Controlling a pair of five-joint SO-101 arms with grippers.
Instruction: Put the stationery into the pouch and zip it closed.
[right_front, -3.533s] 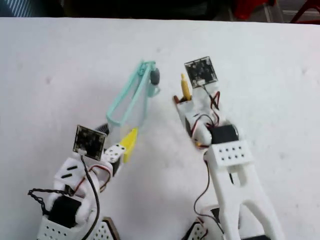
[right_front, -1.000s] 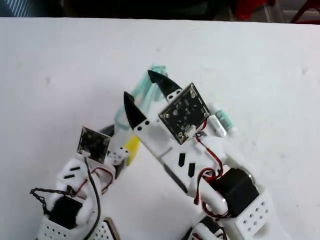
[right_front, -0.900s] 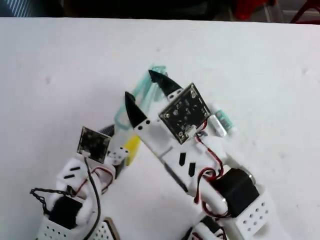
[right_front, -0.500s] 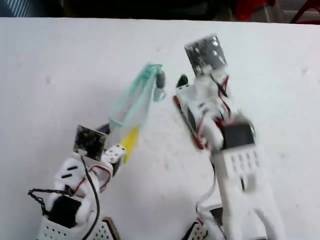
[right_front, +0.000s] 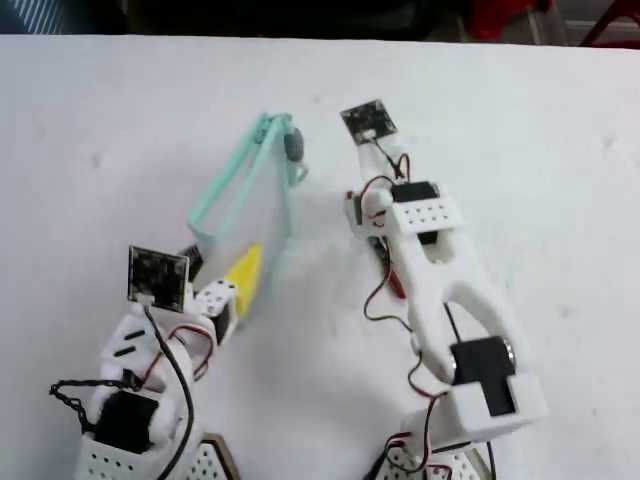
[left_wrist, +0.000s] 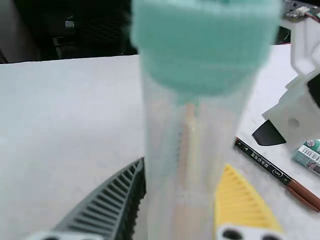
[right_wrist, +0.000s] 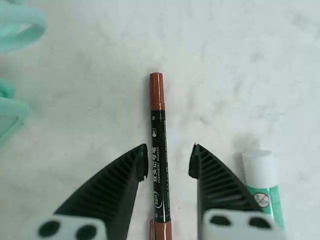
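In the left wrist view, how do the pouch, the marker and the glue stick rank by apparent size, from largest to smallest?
1. pouch: by far the largest, but it is very near the camera.
2. marker.
3. glue stick: looks smallest, but the picture edge cuts it off, so its place is unsure.

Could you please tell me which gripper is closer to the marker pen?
Right. The right gripper, open, straddles the marker pen lying on the table; the left gripper is off to one side, shut on the pouch.
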